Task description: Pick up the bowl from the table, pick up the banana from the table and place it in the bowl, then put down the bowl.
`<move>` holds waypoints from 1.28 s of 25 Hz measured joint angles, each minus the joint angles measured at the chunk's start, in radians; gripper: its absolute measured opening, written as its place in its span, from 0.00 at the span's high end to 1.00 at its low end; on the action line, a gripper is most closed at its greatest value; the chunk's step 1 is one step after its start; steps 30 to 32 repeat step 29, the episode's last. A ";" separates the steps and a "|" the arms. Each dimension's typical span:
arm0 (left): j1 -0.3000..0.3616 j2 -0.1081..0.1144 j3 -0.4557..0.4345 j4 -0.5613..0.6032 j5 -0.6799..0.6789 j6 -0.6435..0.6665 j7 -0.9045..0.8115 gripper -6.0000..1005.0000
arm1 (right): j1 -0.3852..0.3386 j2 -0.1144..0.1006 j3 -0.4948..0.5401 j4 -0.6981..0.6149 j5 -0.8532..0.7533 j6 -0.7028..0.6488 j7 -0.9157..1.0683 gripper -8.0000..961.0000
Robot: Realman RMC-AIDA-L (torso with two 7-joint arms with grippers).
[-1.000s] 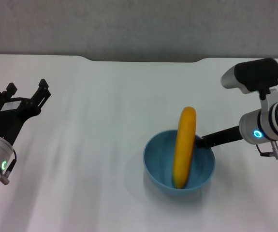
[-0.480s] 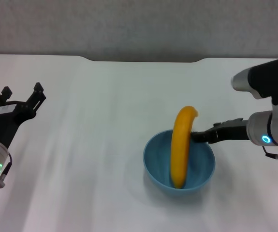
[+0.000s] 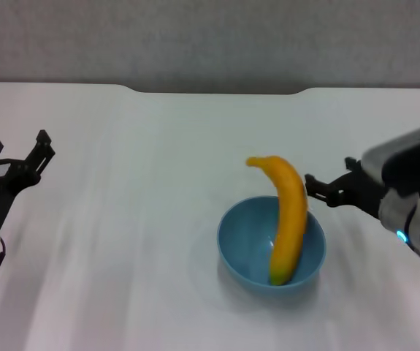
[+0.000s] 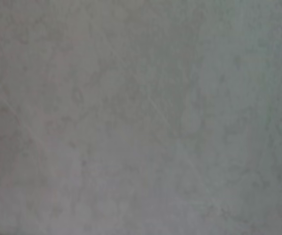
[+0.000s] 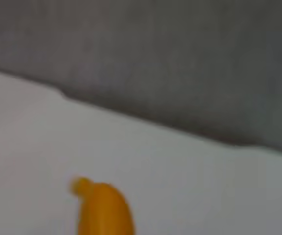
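Note:
The light-blue bowl (image 3: 253,252) sits on the white table (image 3: 158,183), right of centre. The yellow-orange banana (image 3: 288,219) stands in it, one end on the bowl's bottom, leaning on the far right rim, its upper end sticking out above. My right gripper (image 3: 319,190) is open and empty just right of the banana's upper part, apart from it. The banana's top also shows in the right wrist view (image 5: 104,210). My left gripper (image 3: 18,157) is open and empty at the far left, over the table.
The table's far edge has a shallow notch (image 3: 217,91) in front of a grey wall. The left wrist view shows only the grey wall.
My right gripper has let go of the banana and drawn back to the right. The banana has tipped against the bowl's right rim. My left arm has drifted left and toward me.

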 joint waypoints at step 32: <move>-0.033 -0.004 0.012 0.120 0.010 0.025 -0.064 0.11 | -0.036 0.006 -0.496 0.334 0.156 0.856 0.152 0.11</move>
